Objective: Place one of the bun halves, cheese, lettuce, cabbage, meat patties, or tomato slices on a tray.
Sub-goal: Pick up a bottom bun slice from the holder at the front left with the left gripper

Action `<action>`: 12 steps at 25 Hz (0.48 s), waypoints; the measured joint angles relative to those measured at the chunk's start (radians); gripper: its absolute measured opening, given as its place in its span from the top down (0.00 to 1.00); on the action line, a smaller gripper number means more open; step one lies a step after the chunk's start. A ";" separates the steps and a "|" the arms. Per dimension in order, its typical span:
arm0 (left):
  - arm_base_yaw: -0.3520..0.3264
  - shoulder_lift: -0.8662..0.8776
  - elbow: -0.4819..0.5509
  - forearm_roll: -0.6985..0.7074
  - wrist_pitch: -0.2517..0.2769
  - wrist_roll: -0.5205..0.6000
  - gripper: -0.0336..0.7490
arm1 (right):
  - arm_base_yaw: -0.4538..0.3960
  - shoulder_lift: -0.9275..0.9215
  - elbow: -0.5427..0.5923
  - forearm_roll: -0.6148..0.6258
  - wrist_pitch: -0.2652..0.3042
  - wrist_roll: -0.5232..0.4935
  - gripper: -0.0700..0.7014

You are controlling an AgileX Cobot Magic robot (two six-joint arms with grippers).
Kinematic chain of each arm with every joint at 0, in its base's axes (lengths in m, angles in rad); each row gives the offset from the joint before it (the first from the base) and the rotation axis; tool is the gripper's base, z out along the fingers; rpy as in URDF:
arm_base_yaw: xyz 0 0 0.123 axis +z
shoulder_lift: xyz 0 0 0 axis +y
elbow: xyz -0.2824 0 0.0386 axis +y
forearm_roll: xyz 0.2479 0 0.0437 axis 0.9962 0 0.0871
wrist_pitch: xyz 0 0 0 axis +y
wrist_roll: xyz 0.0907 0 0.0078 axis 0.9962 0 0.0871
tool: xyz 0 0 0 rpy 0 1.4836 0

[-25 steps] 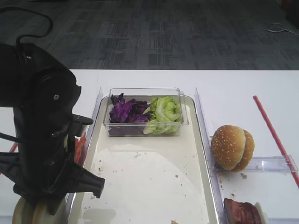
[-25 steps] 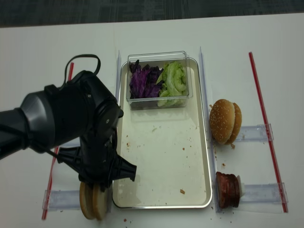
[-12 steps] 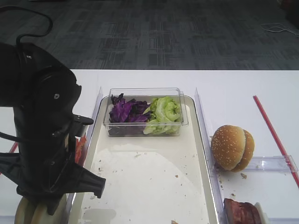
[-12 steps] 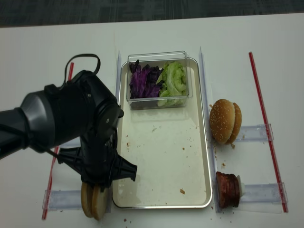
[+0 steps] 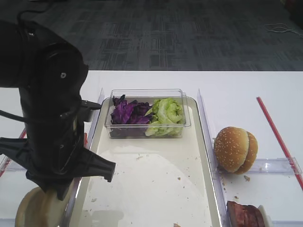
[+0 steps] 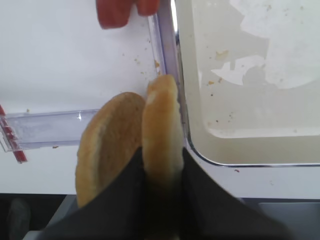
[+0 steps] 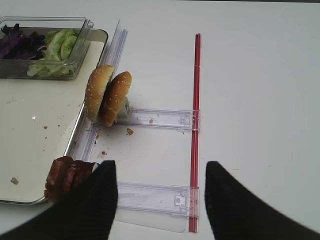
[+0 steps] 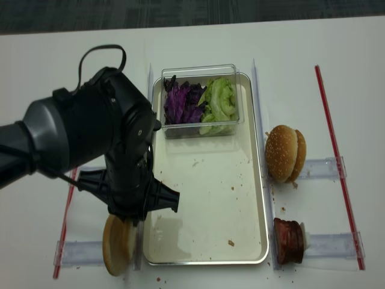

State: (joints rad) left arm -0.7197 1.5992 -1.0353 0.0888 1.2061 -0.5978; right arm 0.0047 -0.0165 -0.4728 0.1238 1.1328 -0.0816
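Two bun halves stand on edge just left of the tray [image 6: 250, 100]. My left gripper [image 6: 161, 172] is shut on the bun half [image 6: 160, 120] nearer the tray rim. The other bun half [image 6: 107, 145] leans against it. From above, the left arm [image 8: 120, 156] hides the grip but parts of both bun halves show. Tomato slices [image 6: 117, 12] lie further along the rim. Lettuce [image 8: 219, 105] and cabbage [image 8: 180, 102] fill a clear box at the tray's far end. Meat patties [image 7: 65, 175] sit beside my open right gripper [image 7: 160, 200]. Cheese is out of view.
A sesame-seeded bun [image 8: 284, 153] stands on edge right of the tray, against a clear plastic holder [image 8: 322, 167]. Red strips [image 8: 337, 162] run along the table's right and left sides. The tray liner [image 8: 210, 192] carries only crumbs. Another clear holder [image 7: 160, 195] lies under the right gripper.
The left arm has risen and shifted a little toward the tray. Its jaws have closed on the bun half nearer the tray. The right side is unchanged.
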 joint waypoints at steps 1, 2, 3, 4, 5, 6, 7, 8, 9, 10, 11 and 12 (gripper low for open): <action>0.000 0.000 -0.009 0.004 0.000 0.000 0.84 | 0.000 0.000 0.000 0.000 0.000 0.000 0.38; 0.000 0.000 -0.019 0.012 0.000 0.000 0.84 | 0.000 0.000 0.000 0.000 0.000 0.000 0.38; 0.000 0.000 -0.024 0.016 0.000 0.000 0.84 | 0.000 0.000 0.000 0.000 0.000 0.000 0.38; 0.000 0.000 -0.031 0.020 0.000 0.000 0.84 | 0.000 0.000 0.000 0.000 0.000 0.000 0.38; 0.000 0.000 -0.035 0.020 0.000 0.000 0.84 | 0.000 0.000 0.000 0.000 0.000 0.000 0.38; 0.000 0.000 -0.039 0.020 0.000 0.000 0.84 | 0.000 0.000 0.000 0.000 0.000 0.000 0.38; 0.000 0.000 -0.041 0.020 0.000 0.000 0.84 | 0.000 0.000 0.000 0.000 0.000 0.000 0.38; 0.000 0.000 -0.043 0.020 0.000 0.000 0.84 | 0.000 0.000 0.000 0.000 0.000 0.000 0.38; 0.000 -0.002 -0.043 0.020 0.000 0.000 0.84 | 0.000 0.000 0.000 0.000 0.000 0.000 0.38; 0.000 -0.006 -0.044 0.020 0.000 0.000 0.84 | 0.000 0.000 0.000 0.000 0.000 0.000 0.38; 0.000 -0.009 -0.046 0.020 0.000 0.000 0.84 | 0.000 0.000 0.000 0.000 0.000 0.000 0.38; 0.000 -0.015 -0.046 0.018 0.000 0.000 0.84 | 0.000 0.000 0.000 0.000 0.000 0.000 0.38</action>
State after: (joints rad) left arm -0.7197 1.5841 -1.0809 0.1068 1.2061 -0.5978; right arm 0.0047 -0.0165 -0.4728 0.1238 1.1328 -0.0816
